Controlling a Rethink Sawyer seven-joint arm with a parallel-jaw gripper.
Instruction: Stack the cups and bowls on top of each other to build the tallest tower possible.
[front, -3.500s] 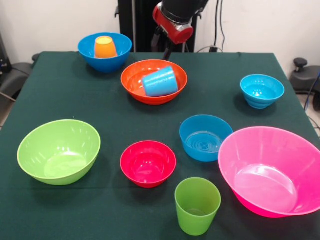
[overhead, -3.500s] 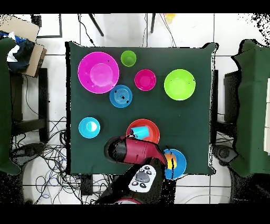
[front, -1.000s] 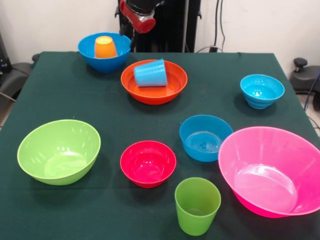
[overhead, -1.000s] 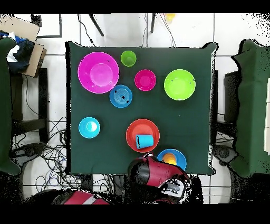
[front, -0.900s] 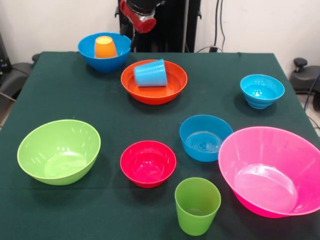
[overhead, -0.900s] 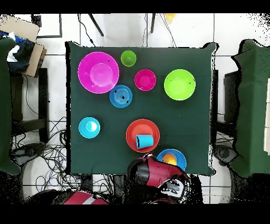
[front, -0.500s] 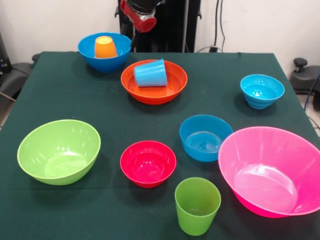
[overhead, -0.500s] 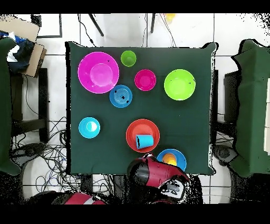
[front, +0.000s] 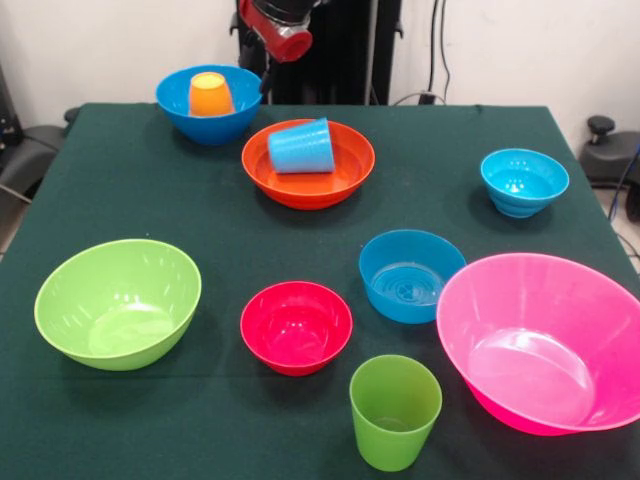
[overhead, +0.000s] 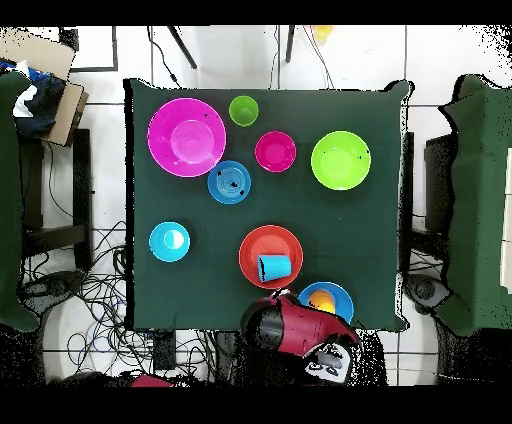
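Front view, your red and black arm (front: 275, 25) drawn back at the table's edge, gripper state cannot be told, light blue plastic tumbler (front: 300, 147) on its side in the wide orange bowl (front: 345, 175), orange tumbler (front: 210, 94) inverted in the large blue bowl (front: 235, 110), green tumbler (front: 394, 410) upright near the large pink bowl (front: 540, 340).

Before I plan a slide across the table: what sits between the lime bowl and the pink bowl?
In the front view, the red bowl sits between the lime bowl and the pink bowl; the green cup stands slightly nearer the camera.
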